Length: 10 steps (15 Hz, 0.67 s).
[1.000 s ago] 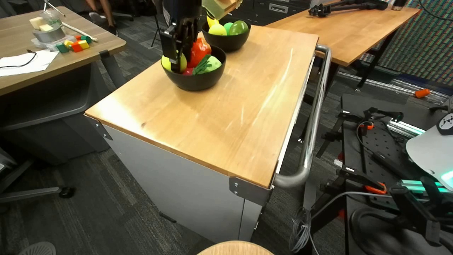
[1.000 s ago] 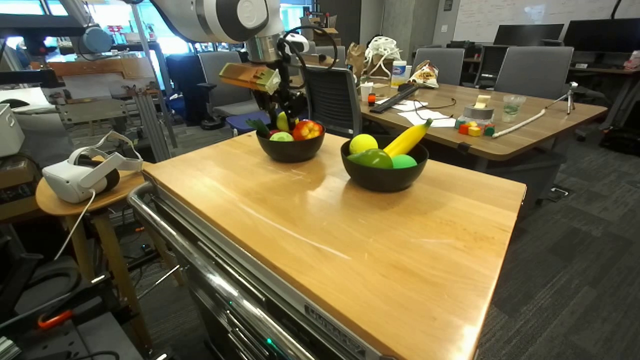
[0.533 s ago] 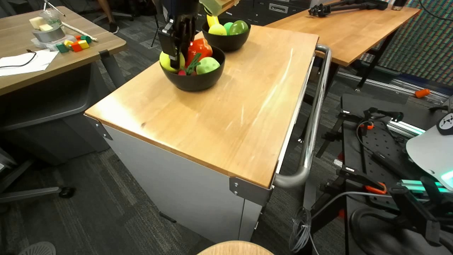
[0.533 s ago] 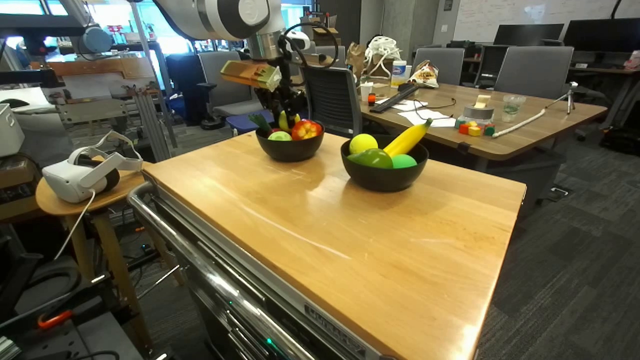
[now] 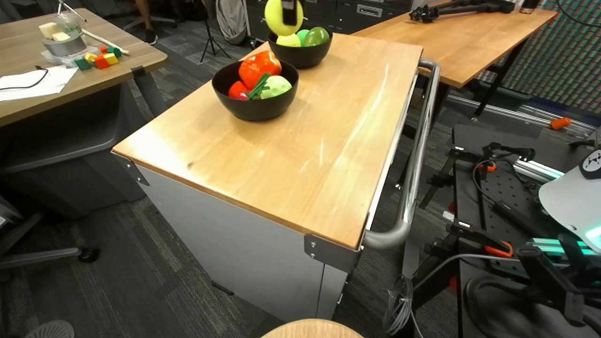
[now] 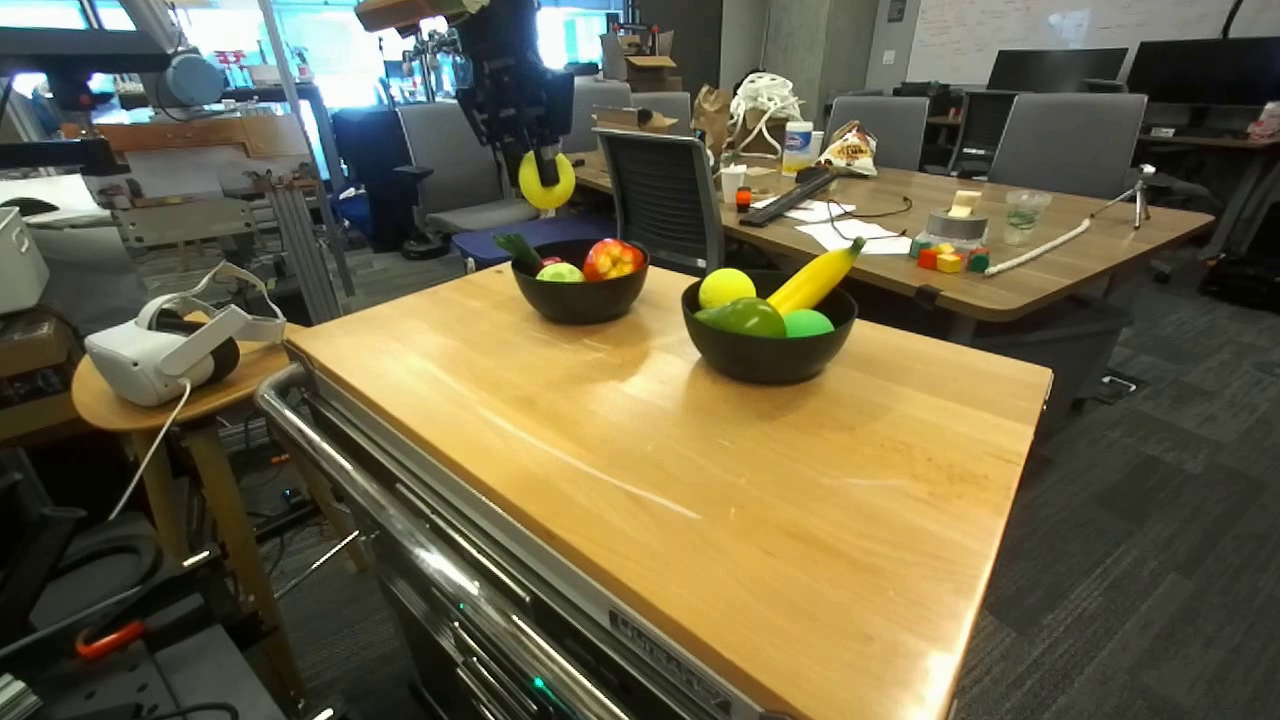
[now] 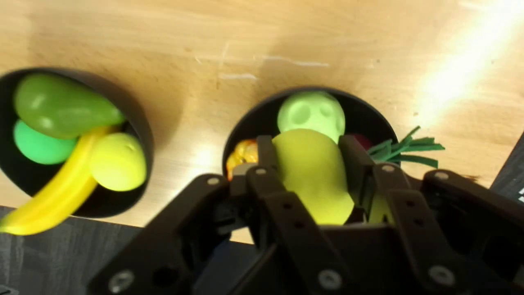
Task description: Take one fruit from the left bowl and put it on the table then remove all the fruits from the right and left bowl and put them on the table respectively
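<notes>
Load: the pale yellow-green fruit [image 7: 307, 176]. My hand [image 7: 310, 152] grasps it, one finger on each side; in both exterior views it hangs in the air, not yet on the desk [image 6: 750, 580]. In the wrist view it lies over what I take to be the left bowl [image 5: 260, 111], the one holding the big red fruit [image 5: 259, 68].

Handling: I judge it a light toy; its stiffness cannot be told by sight. The smooth, rounded skin may slip or turn between my pads [image 7: 267, 152]. Breakage is unlikely, but excess force could squeeze it out. Grip at the widest part, pads directly opposite. I should release only once it rests on the desk, since a round body may roll.

Markings: none visible on the fruit. The nameplate [image 6: 668, 655] on the desk's front bears letters too oblique for me to read. On the rear desk [image 6: 1130, 225], the labels of the canister [image 6: 797, 148] and the bag [image 6: 850, 150] are too small to make out. The whiteboard [image 6: 1090, 25] carries faint, illegible handwriting.
</notes>
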Available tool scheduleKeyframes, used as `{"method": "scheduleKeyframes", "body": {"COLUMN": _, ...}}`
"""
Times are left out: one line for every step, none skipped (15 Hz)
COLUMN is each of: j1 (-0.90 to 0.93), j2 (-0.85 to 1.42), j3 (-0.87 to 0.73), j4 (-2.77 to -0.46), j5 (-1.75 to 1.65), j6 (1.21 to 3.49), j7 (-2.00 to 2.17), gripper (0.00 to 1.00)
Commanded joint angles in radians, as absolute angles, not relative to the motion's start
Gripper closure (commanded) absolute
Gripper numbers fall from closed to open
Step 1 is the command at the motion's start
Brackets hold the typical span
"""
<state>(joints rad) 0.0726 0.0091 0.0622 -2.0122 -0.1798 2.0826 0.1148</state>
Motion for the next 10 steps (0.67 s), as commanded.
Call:
{"method": "scheduleKeyframes", "body": {"j1": 0.045, "j2": -0.124, "j3": 0.042, "j4": -2.194, "j5": -0.176, "j6": 2.122, "j7": 0.215, "gripper": 0.83}}
{"method": "scheduleKeyframes", "body": {"j1": 0.031, "j2": -0.116, "j3": 0.031, "j4": -2.242, "j5": -0.16, "j6": 2.166, "j7": 0.269, "gripper": 0.83}}
{"method": "scheduleKeyframes", "body": {"j1": 0.022, "j2": -0.113, "j3": 0.026, "j4": -2.275, "j5": -0.15, "j6": 2.191, "j7": 0.304, "gripper": 0.83}}
{"method": "scheduleKeyframes", "body": {"j1": 0.011, "j2": -0.097, "j3": 0.025, "j4": -2.308, "j5": -0.172, "j6": 2.24, "j7": 0.36, "gripper": 0.83}}
{"method": "scheduleKeyframes", "body": {"j1": 0.003, "j2": -0.081, "j3": 0.023, "j4": -2.333, "j5": -0.178, "j6": 2.286, "j7": 0.406, "gripper": 0.83}}
{"method": "scheduleKeyframes", "body": {"j1": -0.003, "j2": -0.063, "j3": 0.022, "j4": -2.356, "j5": -0.189, "j6": 2.333, "j7": 0.444, "gripper": 0.83}}
{"method": "scheduleKeyframes", "body": {"j1": -0.008, "j2": -0.046, "j3": 0.021, "j4": -2.371, "j5": -0.201, "j6": 2.364, "j7": 0.474, "gripper": 0.83}}
{"method": "scheduleKeyframes", "body": {"j1": -0.012, "j2": -0.033, "j3": 0.018, "j4": -2.381, "j5": -0.211, "j6": 2.391, "j7": 0.503, "gripper": 0.83}}
{"method": "scheduleKeyframes", "body": {"j1": -0.014, "j2": -0.024, "j3": 0.016, "j4": -2.389, "j5": -0.23, "j6": 2.413, "j7": 0.536, "gripper": 0.83}}
{"method": "scheduleKeyframes", "body": {"j1": -0.014, "j2": -0.02, "j3": 0.013, "j4": -2.392, "j5": -0.244, "j6": 2.426, "j7": 0.555, "gripper": 0.69}}
